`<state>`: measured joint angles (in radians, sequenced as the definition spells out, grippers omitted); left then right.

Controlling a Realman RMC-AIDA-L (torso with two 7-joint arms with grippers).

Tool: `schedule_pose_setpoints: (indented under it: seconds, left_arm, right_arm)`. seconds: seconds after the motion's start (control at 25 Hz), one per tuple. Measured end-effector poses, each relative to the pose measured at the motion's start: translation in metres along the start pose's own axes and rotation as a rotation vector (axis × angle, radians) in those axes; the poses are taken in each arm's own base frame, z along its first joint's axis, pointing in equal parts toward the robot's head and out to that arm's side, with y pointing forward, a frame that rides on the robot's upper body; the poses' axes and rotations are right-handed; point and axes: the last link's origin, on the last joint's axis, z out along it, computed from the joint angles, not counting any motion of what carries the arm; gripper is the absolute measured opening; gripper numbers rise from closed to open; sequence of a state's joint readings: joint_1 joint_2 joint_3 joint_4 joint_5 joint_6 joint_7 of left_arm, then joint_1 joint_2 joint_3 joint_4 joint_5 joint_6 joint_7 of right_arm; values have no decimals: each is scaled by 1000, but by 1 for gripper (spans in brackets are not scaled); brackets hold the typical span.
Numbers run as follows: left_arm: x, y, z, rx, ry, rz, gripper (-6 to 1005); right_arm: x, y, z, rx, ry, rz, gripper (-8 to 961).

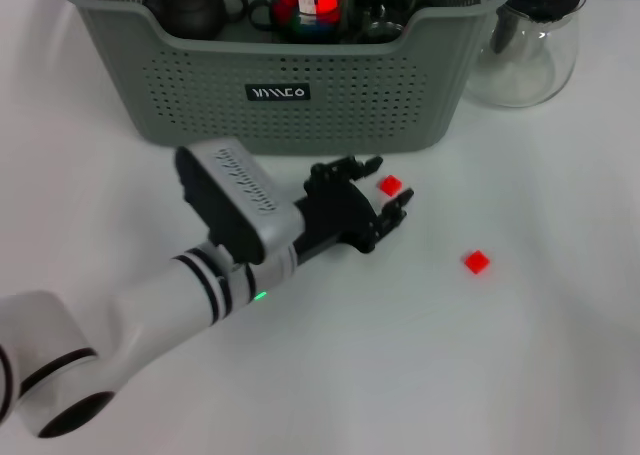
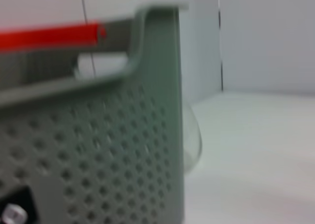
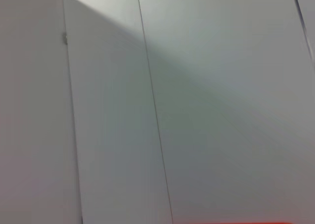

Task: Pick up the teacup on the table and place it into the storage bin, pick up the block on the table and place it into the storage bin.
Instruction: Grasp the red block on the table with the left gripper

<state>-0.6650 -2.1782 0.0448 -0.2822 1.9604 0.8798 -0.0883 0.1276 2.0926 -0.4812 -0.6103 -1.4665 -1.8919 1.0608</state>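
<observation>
The left pincer (image 1: 392, 189), fingers apart around a red block (image 1: 390, 185), lay low on the white surface (image 1: 520, 355) just before the storage bin (image 1: 290, 85), a second block (image 1: 477, 262) lying nearby.

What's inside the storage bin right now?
In the storage bin: a dark teapot, a cup holding red blocks, and a clear glass cup. The bin's front wall hides its floor. The left gripper is outside, at a red block.
</observation>
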Motion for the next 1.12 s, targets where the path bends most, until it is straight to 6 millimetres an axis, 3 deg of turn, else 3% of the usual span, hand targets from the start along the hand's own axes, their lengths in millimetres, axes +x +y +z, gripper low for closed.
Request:
schedule_pose_setpoints:
  seconds: [0.12,0.84,1.12]
  left_arm:
    - [-2,6,8,-12,-68,-18,523]
    - [3,1,21,40,-114,-94,508]
    - [3,0,22,42,-120,-90,446]
  right_arm:
    - [0,0,0,0,-1,1,740]
    - [4,1,-3,18,0,28,740]
    - [5,1,-2,19,-1,30,739]
